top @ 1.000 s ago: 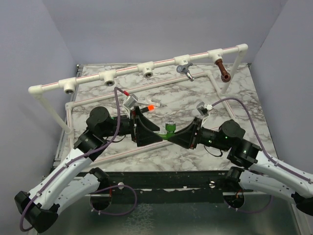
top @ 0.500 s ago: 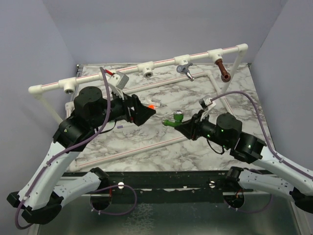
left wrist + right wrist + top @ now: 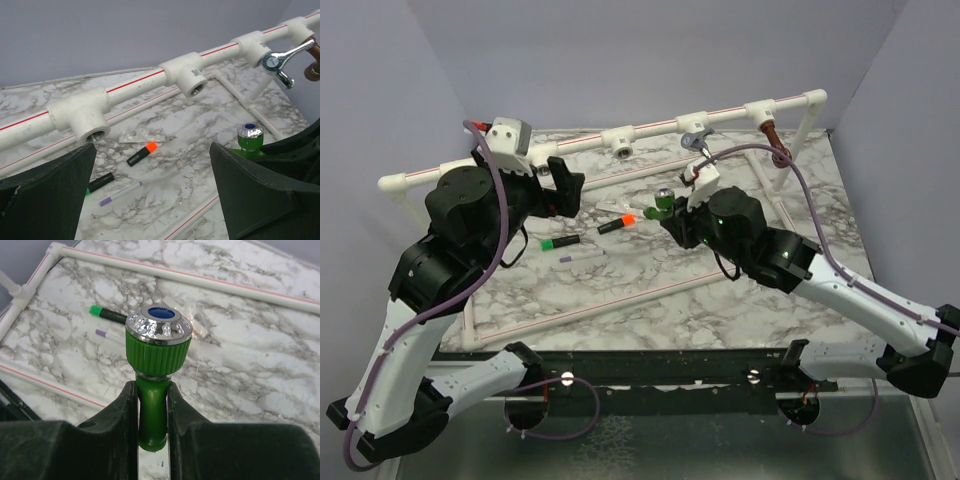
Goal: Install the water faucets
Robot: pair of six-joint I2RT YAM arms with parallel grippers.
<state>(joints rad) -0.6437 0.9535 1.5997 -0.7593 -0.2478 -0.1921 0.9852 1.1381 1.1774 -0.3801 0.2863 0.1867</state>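
My right gripper (image 3: 668, 214) (image 3: 152, 388) is shut on the stem of the bright green faucet (image 3: 663, 203) (image 3: 157, 356), whose chrome-rimmed blue-topped knob points up. It hangs above the marble, a little in front of the white pipe rail (image 3: 575, 147). The left wrist view catches the green faucet (image 3: 249, 138) at its right edge. My left gripper (image 3: 565, 184) (image 3: 152, 148) is open and empty, left of it, facing the free tee fittings (image 3: 192, 78). A chrome faucet (image 3: 697, 144) (image 3: 280, 62) and a copper-brown faucet (image 3: 776, 142) hang from the rail at the right.
On the marble between the arms lie an orange-capped marker (image 3: 620, 222) (image 3: 141, 153), a green-capped marker (image 3: 560, 243), a purple pen (image 3: 582, 257) and a clear plastic bag (image 3: 142, 135). A low white pipe frame (image 3: 620, 296) borders the tabletop.
The two grippers were together at the green faucet near the table's middle. The left has drawn back up to the left; the right has carried the faucet toward the rail.
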